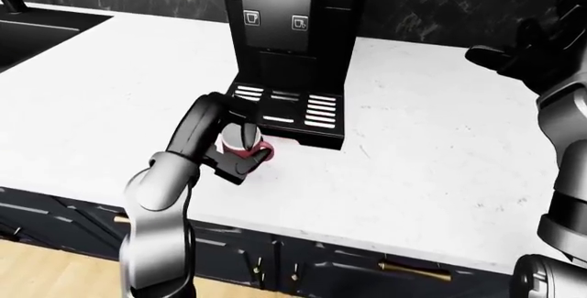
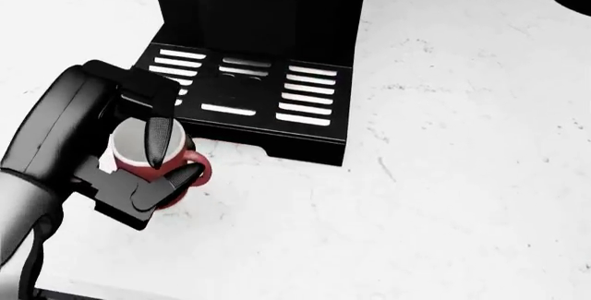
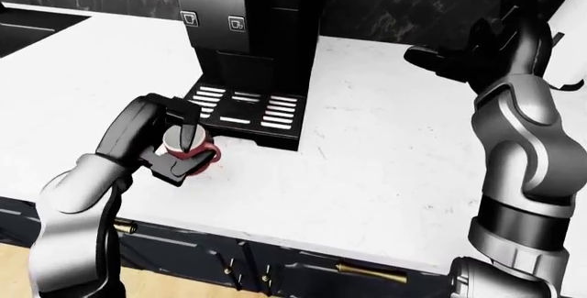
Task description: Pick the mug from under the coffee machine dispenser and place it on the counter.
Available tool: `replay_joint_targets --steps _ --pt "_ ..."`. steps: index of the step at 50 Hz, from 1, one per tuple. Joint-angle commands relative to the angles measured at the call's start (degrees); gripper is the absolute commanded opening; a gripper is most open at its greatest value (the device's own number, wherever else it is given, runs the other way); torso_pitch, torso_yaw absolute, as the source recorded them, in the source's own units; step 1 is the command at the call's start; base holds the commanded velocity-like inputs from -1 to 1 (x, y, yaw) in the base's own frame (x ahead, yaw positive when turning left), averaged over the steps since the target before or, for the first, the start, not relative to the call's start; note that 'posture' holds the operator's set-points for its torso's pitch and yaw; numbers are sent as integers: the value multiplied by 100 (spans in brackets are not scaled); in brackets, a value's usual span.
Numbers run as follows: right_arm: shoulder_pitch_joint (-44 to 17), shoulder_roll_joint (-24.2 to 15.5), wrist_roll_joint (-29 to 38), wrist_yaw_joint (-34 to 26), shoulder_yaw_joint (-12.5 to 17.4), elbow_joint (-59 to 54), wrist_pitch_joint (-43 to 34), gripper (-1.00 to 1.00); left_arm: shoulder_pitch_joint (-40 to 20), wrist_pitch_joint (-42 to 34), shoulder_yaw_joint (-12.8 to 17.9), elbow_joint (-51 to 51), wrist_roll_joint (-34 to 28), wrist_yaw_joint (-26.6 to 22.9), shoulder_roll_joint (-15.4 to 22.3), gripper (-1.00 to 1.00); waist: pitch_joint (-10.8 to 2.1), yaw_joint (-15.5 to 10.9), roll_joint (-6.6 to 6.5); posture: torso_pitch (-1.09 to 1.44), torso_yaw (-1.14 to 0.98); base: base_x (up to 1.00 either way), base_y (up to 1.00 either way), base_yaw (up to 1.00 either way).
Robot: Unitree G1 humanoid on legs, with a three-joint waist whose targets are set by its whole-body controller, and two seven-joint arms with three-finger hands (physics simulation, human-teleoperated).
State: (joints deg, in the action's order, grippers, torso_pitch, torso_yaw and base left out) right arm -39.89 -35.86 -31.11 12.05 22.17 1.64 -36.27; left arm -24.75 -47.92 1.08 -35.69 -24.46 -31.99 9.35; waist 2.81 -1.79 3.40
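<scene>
A red mug with a white inside is held by my left hand, off the drip tray and over the white counter at the lower left of the head view. One finger reaches into the mug's mouth, another presses its outer wall by the handle. The black coffee machine stands at the top, its slotted drip tray bare. My right hand hovers open, high at the right in the right-eye view.
A dark sink lies at the upper left of the left-eye view. The counter's near edge runs above dark cabinet doors with brass handles. A dark marble wall backs the counter.
</scene>
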Motion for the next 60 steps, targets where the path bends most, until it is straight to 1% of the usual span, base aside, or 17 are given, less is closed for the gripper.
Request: replay_joint_targets --steps 1,6,11,17,29,33,34,37,38,39,43,50,55,57,59,60 --pt "-172 -119 2 -5 87 175 164 100 -169 204 71 -184 -52 -30 25 -100 -141 -2 15 0 0 0 0 0" --pt "-159 -112 5 -4 84 182 169 100 -62 320 138 -114 -25 -5 -38 -100 -144 -4 11 0 0 0 0 0" --pt "-154 -104 13 -8 82 185 170 100 226 524 165 -81 85 88 -104 -100 -151 -2 8 0 0 0 0 0" --pt "-151 -103 15 -10 84 194 161 100 411 670 192 -58 182 167 -125 -100 -152 -3 10 0 0 0 0 0" --pt "-145 -98 25 -20 83 200 156 100 559 817 223 -26 287 233 -136 -100 -153 -5 4 0 0 0 0 0" --pt "-152 -98 29 -22 79 201 151 100 536 745 213 -65 316 220 -130 -100 -156 -4 -1 0 0 0 0 0" --pt "-157 -102 25 -19 82 205 142 100 532 719 208 -83 317 210 -125 -78 -156 -3 -2 0 0 0 0 0" --pt "-163 -105 25 -17 83 203 138 100 539 669 197 -112 327 176 -111 -56 -155 -4 -3 0 0 0 0 0" --pt "-167 -107 23 -16 82 204 135 100 520 649 197 -119 324 168 -103 -62 -154 -3 -4 0 0 0 0 0" --pt "-173 -110 20 -16 83 205 130 100 510 643 196 -119 322 162 -97 -62 -152 -3 -5 0 0 0 0 0" --pt "-177 -116 21 -23 82 192 140 100 524 587 191 -136 333 126 -108 -51 -151 -4 -6 0 0 0 0 0" --pt "-164 -108 32 -27 78 199 141 100 558 551 207 -173 347 99 -91 -56 -155 1 -8 0 0 0 0 0" --pt "-160 -103 45 -35 75 198 147 100 559 475 209 -225 364 80 -90 -48 -156 4 -12 0 0 0 0 0" --pt "-160 -100 48 -38 74 200 146 100 540 429 215 -251 369 66 -86 -40 -157 5 -13 0 0 0 0 0" --pt "-165 -103 51 -43 76 191 146 100 510 344 227 -321 371 37 -68 -23 -157 5 -15 0 0 0 0 0" --pt "-167 -104 54 -46 74 186 150 100 514 325 227 -342 374 31 -67 -22 -158 4 -15 0 0 0 0 0"
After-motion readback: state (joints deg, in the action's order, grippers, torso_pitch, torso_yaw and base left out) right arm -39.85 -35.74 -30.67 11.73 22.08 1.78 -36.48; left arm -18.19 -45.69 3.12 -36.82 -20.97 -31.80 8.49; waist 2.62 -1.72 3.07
